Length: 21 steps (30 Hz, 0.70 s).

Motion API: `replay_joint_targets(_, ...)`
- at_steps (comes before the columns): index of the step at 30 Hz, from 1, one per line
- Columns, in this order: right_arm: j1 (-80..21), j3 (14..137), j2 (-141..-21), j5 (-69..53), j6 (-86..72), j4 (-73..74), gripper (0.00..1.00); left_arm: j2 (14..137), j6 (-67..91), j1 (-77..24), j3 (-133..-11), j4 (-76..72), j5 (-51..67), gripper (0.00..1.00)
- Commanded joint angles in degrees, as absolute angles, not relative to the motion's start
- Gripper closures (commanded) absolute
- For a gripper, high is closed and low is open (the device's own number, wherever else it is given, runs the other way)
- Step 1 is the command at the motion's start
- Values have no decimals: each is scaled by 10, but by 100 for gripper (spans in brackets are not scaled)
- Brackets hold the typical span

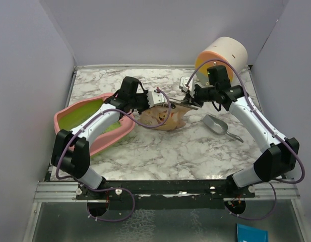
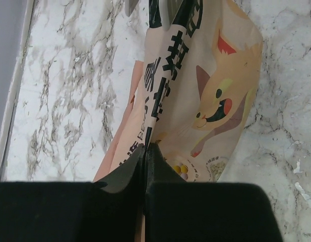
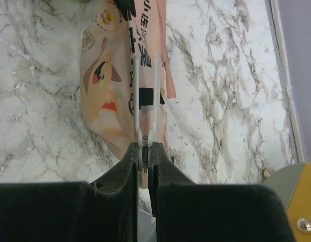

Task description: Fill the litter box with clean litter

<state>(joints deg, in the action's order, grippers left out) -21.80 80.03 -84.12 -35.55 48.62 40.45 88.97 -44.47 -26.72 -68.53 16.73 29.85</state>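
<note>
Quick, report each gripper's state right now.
Left gripper: closed on one end of the tan cat-print pouch.
Right gripper: closed on a thin two-pronged tool at the opposite end of the same pouch.

- Your box (image 1: 64, 117): wide, shallow pink tray, yellow-green inside, lying slantwise at far left.
- Your pouch (image 1: 163, 117) (image 2: 205, 91) (image 3: 105, 85): crinkled tan, cartoon cat, black text, just right of the box; its litter is hidden.
</note>
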Motion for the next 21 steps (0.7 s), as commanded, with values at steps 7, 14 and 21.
replay_joint_targets(7, -230, 844, -888, -386, 532, 464, 99, 820, -437, -276, -653, 131, 350, 100)
replay_joint_targets(14, -254, 835, -861, -378, 529, 473, 99, 815, -433, -285, -655, 127, 339, 100)
replay_joint_targets(21, -271, 809, -854, -346, 516, 461, 99, 809, -434, -293, -655, 125, 335, 100)
